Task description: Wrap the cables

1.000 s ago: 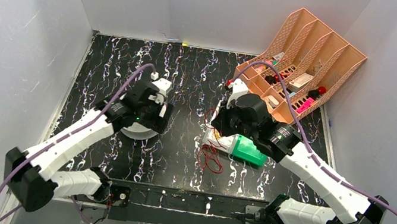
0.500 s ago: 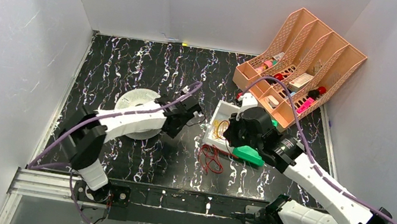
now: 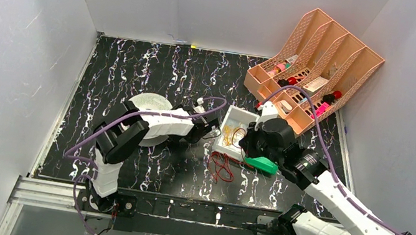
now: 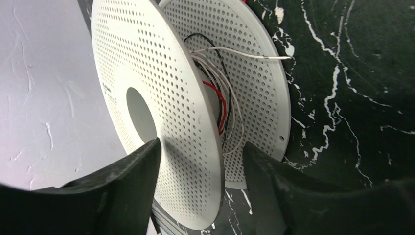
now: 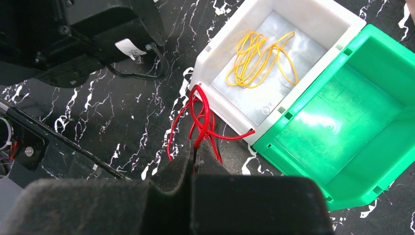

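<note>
A white perforated spool (image 4: 161, 73) fills the left wrist view, with white, red and black wire (image 4: 222, 100) wound on its core. My left gripper (image 4: 200, 144) is open, its jaws either side of the spool's near flange. In the top view the spool (image 3: 146, 102) lies partly under my folded left arm (image 3: 160, 124), which hides the fingers. My right gripper (image 5: 195, 152) is shut on a red cable (image 5: 203, 120) whose loops lie on the table beside a white bin (image 5: 313, 12). In the top view the right gripper (image 3: 242, 153) is just above the red cable (image 3: 220, 167).
The white bin (image 3: 233, 112) holds a yellow cable (image 5: 262, 56). A green bin (image 5: 352, 112) adjoins it on the right (image 3: 261, 164). An orange file organizer (image 3: 314, 65) with small items stands at the back right. Grey walls enclose the black marbled table.
My left arm has folded down and swung right, its gripper dropping to the spool's near flange. My right gripper has shifted right, uncovering the white bin, still holding the red cable.
</note>
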